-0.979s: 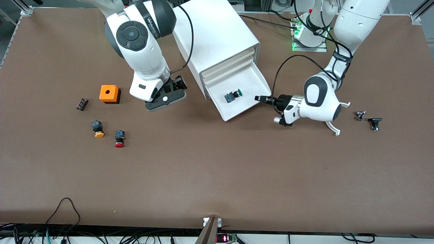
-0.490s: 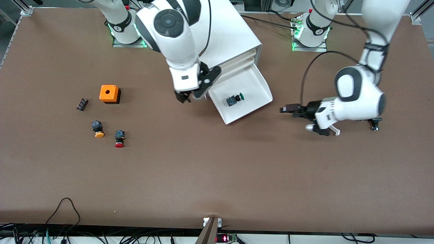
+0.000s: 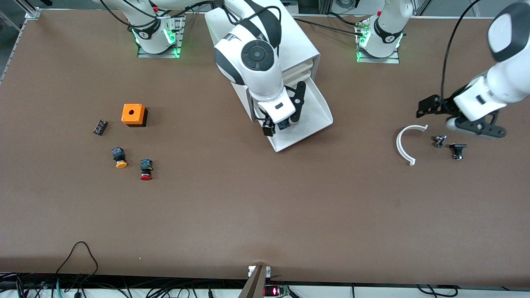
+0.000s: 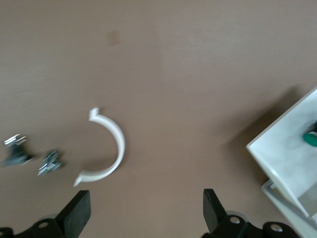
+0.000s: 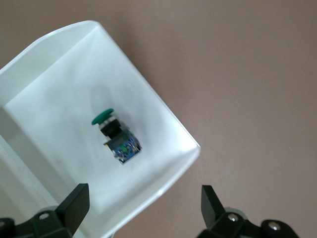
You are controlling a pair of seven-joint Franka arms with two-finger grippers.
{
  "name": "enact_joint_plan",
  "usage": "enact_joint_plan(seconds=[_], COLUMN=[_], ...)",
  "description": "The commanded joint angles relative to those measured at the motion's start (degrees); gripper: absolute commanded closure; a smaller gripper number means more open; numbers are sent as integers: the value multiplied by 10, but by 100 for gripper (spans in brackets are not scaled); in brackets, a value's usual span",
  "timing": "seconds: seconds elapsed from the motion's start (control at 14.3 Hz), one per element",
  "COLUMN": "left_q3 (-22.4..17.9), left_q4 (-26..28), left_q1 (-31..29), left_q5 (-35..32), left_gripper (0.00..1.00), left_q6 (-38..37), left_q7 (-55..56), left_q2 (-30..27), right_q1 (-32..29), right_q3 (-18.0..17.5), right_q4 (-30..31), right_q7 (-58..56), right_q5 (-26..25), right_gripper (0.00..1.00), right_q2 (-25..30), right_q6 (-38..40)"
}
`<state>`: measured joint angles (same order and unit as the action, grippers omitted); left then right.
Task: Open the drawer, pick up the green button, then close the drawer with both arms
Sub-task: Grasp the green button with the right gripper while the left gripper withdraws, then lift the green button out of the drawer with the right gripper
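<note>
We see the button (image 5: 116,137) lying on its side in the pulled-out drawer (image 3: 319,108), its green cap clear in the right wrist view. The drawer sticks out from the bottom of the white cabinet (image 3: 298,45). Our right gripper (image 3: 278,124) hangs over the drawer high above the button, fingers spread wide with nothing between them. Our left gripper (image 3: 428,105) is up over the table toward the left arm's end, fingers also spread and empty, over the table near a white curved piece (image 3: 403,145) and two small dark parts (image 3: 449,145).
</note>
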<state>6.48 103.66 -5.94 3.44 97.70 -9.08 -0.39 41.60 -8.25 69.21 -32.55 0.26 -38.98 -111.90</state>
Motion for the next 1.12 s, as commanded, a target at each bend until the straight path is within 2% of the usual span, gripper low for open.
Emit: enact_joint_plan(seconds=[0.0,0.35,0.56,1.05], left_q3=[4,-13,-12,-13], left_q4=[-45,-43,-44,-46], left_q1=[1,-6,-6,-6], left_q5=[-63,-77,-74,-69], left_gripper=[0,0,0,0], left_q6=[-44,-31,-63,-64], left_q7=[30,23,35,79], left_q2=[-3,-2,-3,-8], right_q1=[32,47,51,55], right_q3=[18,19,18,4], right_q4=[-25,-24,-23,-21], right_q7=[-54,-111,-132,-131], right_q5=[-6,-69,-80,-80], right_gripper=[0,0,0,0], right_q2=[-43,-83,-89,-98], right_q6=[-8,-16,-17,-36])
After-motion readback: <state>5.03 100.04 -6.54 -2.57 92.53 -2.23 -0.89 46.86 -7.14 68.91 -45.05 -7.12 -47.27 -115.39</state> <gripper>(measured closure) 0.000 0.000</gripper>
